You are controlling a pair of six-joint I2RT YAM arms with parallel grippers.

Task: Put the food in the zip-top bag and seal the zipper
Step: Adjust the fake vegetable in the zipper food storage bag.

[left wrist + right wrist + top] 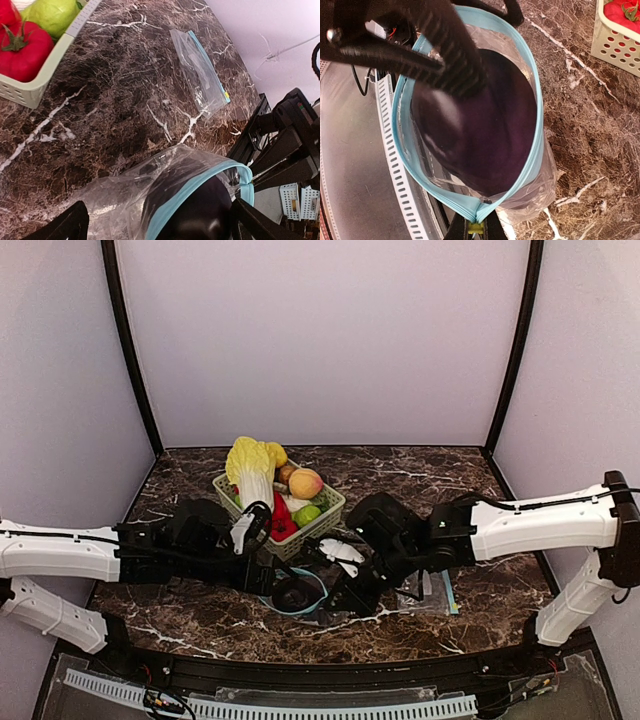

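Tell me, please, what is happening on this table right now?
The right pincer pinches the zipper end of the zip-top bag, holding its mouth open. The dark purple eggplant sits inside, with the left pincer open over it. The peach and green fruit are in the basket; the zipper is unsealed.

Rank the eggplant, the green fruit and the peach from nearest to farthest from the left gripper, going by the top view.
1. eggplant: in the bag, right at the left gripper.
2. green fruit: near side of the basket.
3. peach: farther back in the basket.
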